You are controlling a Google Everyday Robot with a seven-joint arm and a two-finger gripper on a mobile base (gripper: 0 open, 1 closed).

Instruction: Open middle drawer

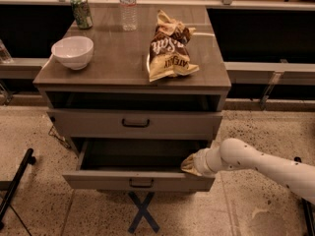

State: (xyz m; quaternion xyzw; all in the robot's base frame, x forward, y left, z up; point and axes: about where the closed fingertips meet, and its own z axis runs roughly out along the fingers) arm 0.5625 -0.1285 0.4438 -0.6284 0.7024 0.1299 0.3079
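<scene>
The middle drawer (98, 180) is a wide grey-brown front with a small black bar handle (141, 183). It stands pulled out from the cabinet, and its dark inside shows. My gripper (190, 164) is at the right end of the drawer, right behind the top rim of its front and well to the right of the handle. The white arm (266, 163) comes in from the lower right. The drawer above (88, 123) is closed, with its own black handle (135, 123). No drawer front shows below the open drawer.
On the cabinet top (118, 58) stand a white bowl (72, 51), a green can (80, 11), a water bottle (128, 6) and a chip bag (169, 48). A blue X (142, 212) marks the floor under the drawer. A black stand leg (17, 181) lies at the left.
</scene>
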